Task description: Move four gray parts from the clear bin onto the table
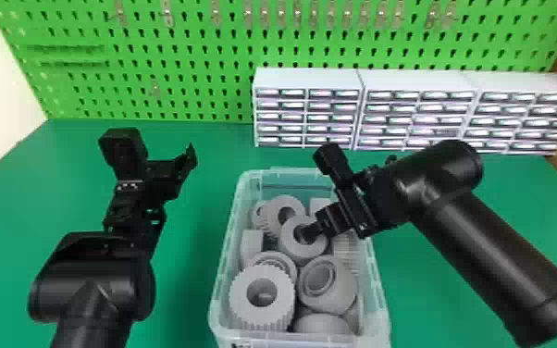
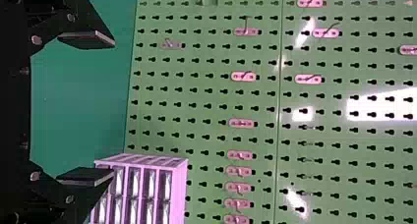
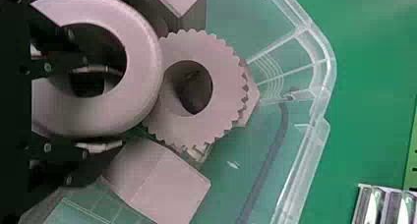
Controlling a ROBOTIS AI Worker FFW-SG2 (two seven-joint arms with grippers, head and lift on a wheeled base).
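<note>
Over the left part of the green table [image 1: 180, 273], my left gripper [image 1: 158, 150] is held up, away from the bin; its two fingers stand wide apart in the left wrist view, the gripper [image 2: 112, 107] holding nothing. The clear bin [image 1: 223, 273] contains several gray parts, among them a toothed gear [image 1: 282, 296]. My right gripper [image 1: 315, 231] reaches in from the right at a thick gray ring [image 1: 291, 247]. In the right wrist view, the gripper [image 3: 112, 107] is open around the wall of the ring [image 3: 142, 79], one finger in its hole, the other outside.
Small drawer cabinets [image 1: 310, 83] line the back of the table at the right, before a green pegboard [image 1: 152, 55]. Beside the ring lie another gear [image 3: 226, 86] and a gray block [image 3: 172, 189], near the bin's walls.
</note>
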